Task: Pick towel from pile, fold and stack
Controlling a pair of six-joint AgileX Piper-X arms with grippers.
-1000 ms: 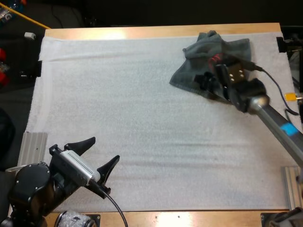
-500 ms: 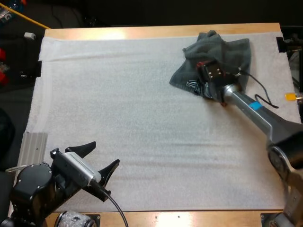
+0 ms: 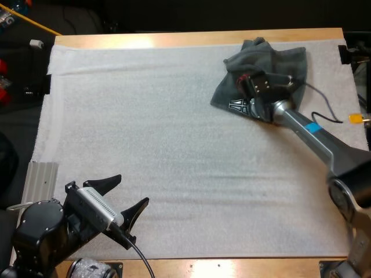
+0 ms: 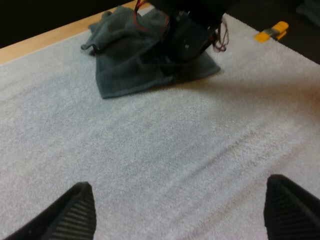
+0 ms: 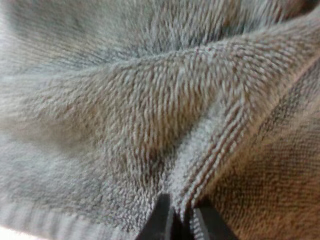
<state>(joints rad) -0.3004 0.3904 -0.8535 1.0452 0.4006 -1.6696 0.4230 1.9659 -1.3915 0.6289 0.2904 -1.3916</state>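
Note:
A crumpled dark grey-green towel [image 3: 278, 61] lies at the far right of the white mat [image 3: 162, 145]. My right gripper [image 3: 242, 102] is down on the towel's near left part. Close up, its two black fingertips [image 5: 162, 221] pinch a ridge of towel [image 5: 150, 100] beside a stitched hem, so my right gripper [image 5: 182, 220] is shut on the cloth. My left gripper [image 3: 132, 190] hovers over the mat's near left corner, open with nothing in it. From the left wrist, my left gripper [image 4: 182, 215] looks across bare mat to the towel [image 4: 125, 70], where the other arm's gripper [image 4: 187, 42] sits.
A wooden table edge [image 3: 197, 38] runs along the far side, just behind the towel. A ribbed metal bracket [image 3: 39, 179] sits at the mat's left edge near my left arm. Open mat stretches between the two arms.
My right gripper has dropped onto the towel, shifted slightly nearer, and shut on a fold of it. The left arm has barely moved.

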